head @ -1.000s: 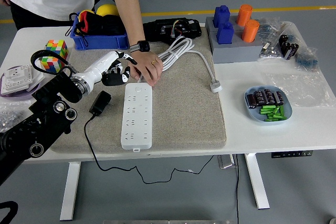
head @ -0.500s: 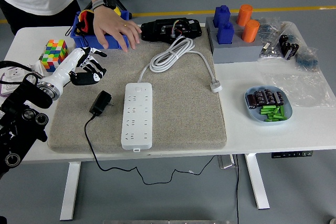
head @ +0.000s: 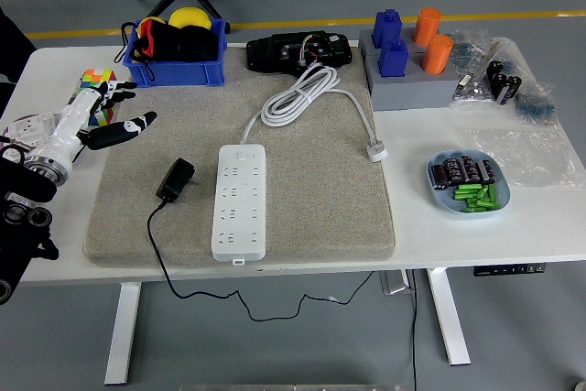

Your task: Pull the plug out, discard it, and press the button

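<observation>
Plug (head: 175,179), a black adapter, lies unplugged on the grey mat (head: 320,217) left of centre in the head view, just beside the white power strip (head: 239,200), its thin black cord (head: 197,295) trailing over the table's near edge. At the left edge of the frame the left hand (head: 101,119) hovers in front of a colourful cube (head: 94,85), its fingers (head: 134,123) spread and holding nothing. The strip's white cable (head: 298,96) lies coiled toward the upper middle.

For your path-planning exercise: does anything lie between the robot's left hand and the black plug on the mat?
Nothing visible does. The left hand is open at the mat's left edge, beside the colourful cube. The black plug lies unplugged, nearer and to its right, left of the power strip; only bare mat lies between them.
</observation>
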`<state>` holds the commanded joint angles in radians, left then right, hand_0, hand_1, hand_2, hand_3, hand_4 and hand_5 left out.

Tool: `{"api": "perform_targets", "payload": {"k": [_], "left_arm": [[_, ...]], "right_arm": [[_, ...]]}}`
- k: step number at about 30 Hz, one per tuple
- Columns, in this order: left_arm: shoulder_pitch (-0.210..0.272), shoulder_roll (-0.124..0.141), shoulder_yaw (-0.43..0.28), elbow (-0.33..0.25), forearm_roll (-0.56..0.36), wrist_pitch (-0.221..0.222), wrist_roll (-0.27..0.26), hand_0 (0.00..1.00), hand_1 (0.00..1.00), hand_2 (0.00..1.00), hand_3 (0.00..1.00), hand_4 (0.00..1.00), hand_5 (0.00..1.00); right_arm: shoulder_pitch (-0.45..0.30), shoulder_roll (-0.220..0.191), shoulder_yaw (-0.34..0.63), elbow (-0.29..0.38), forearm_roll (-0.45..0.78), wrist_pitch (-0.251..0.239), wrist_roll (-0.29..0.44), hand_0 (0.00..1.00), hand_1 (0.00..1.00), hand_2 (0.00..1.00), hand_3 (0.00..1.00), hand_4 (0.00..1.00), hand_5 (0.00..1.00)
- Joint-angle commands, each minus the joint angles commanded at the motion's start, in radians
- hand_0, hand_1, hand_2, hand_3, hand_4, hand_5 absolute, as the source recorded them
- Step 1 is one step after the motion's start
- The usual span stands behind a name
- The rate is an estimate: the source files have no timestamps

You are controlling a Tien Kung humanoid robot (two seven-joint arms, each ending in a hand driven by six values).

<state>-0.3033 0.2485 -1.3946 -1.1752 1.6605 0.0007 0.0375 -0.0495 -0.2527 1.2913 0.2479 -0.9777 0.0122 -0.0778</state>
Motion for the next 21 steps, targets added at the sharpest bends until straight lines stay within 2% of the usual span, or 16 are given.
{"api": "perform_targets", "payload": {"k": [7, 21], "left_arm": [[0.018, -0.008, -0.027, 0.006, 0.004, -0.001, 0.000, 0.850, 0.815, 0.760, 0.810, 0.813, 0.339], [0.042, -0.004, -0.081, 0.000, 0.016, -0.003, 0.003, 0.836, 0.799, 0.752, 0.805, 0.804, 0.321]], "right_arm": [[-0.001, 0.002, -0.001, -0.001, 0.001, 0.000, 0.000, 0.725, 0.678, 0.658, 0.645, 0.743, 0.605], [0.001, 0.001, -0.002, -0.001, 0.001, 0.000, 0.000, 0.725, 0.678, 0.658, 0.644, 0.744, 0.606]]}}
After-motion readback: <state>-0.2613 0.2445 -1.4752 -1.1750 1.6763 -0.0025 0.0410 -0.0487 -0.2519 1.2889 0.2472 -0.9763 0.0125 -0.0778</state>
